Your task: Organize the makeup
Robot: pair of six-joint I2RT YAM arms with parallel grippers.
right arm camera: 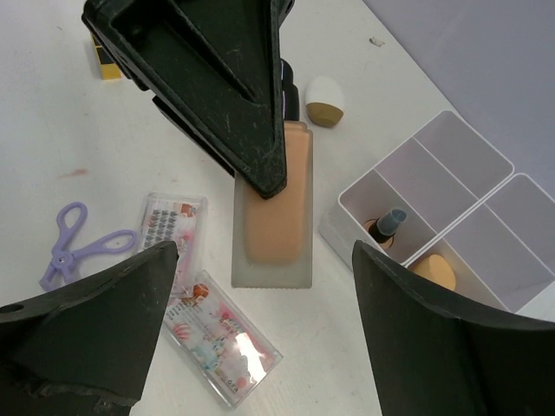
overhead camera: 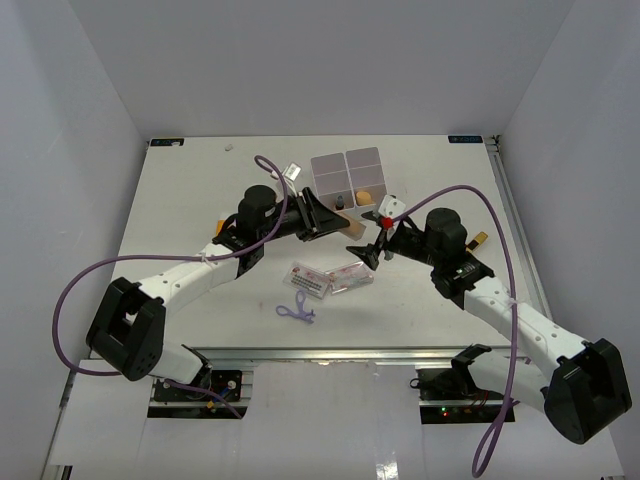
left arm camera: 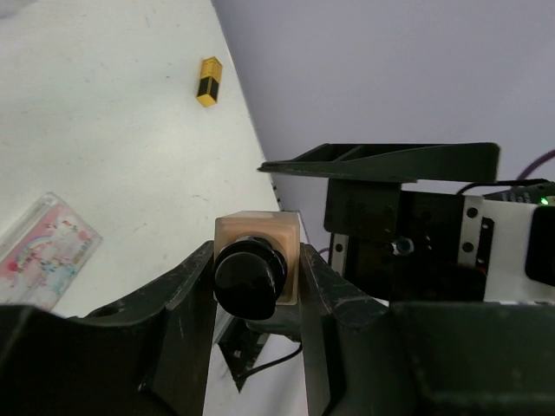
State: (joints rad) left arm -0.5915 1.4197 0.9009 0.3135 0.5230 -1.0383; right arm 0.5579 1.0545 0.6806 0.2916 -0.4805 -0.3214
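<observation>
My left gripper [overhead camera: 322,215] is shut on the black-capped end of a tan foundation bottle [overhead camera: 352,229], held lying level beside the white box [overhead camera: 330,160]. The left wrist view shows its jaws [left arm camera: 257,256] clamped on the bottle [left arm camera: 258,227]. My right gripper [overhead camera: 374,251] is open and empty; in its view [right arm camera: 264,251] it faces the bottle's free end from the side. Two clear packets [right arm camera: 169,232] [right arm camera: 224,348] and the purple tool [right arm camera: 74,245] lie on the table. A white oval piece [right arm camera: 325,101] sits past the bottle. An orange sponge [right arm camera: 434,270] is in the box.
The box [right arm camera: 451,173] also holds a small capped bottle [right arm camera: 387,225]. A yellow-black tube [left arm camera: 208,81] lies near the table's right edge; another [right arm camera: 106,59] lies behind the left gripper. The two grippers are close together in the table's middle.
</observation>
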